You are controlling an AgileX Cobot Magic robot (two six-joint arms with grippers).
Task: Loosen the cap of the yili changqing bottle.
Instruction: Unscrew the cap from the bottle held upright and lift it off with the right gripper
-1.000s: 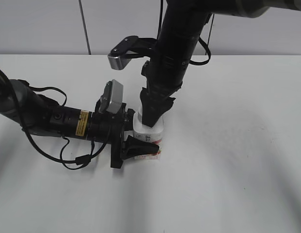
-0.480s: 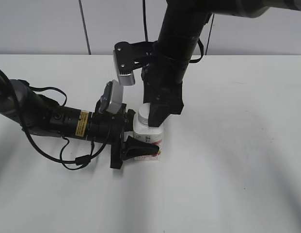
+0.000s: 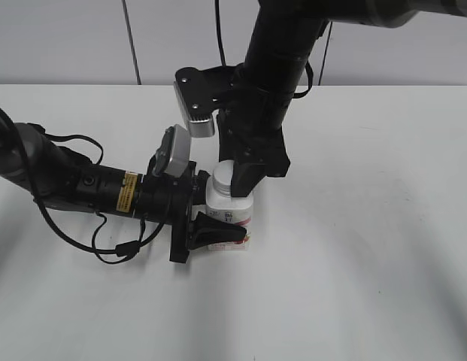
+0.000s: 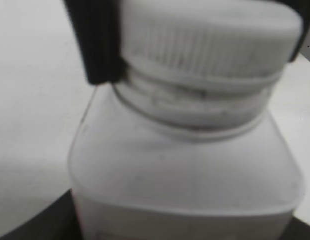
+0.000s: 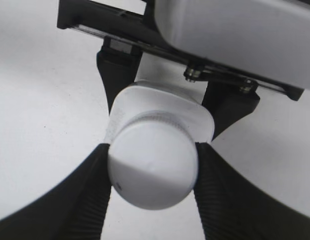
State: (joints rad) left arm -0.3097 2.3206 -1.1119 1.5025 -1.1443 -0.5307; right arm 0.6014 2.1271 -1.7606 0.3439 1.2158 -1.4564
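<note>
The yili changqing bottle (image 3: 231,213) stands upright on the white table, white with a red-pink label band. My left gripper (image 3: 218,226) reaches in from the left and is shut on the bottle's body; the left wrist view shows the bottle's shoulder (image 4: 184,170) very close. The white ribbed cap (image 3: 222,176) (image 4: 209,40) sits on the neck. My right gripper (image 3: 237,177) comes down from above and is shut on the cap; in the right wrist view its two black fingers (image 5: 152,167) press both sides of the cap (image 5: 152,170).
The white table (image 3: 353,248) spreads around the bottle. A grey wall with a vertical seam (image 3: 130,41) stands behind. Cables (image 3: 116,244) loop on the table by the left arm.
My right wrist has turned about the cap: its camera housing swung from level to hanging down on the left, and the fingers rotated with it. The left arm and bottle stayed still.
</note>
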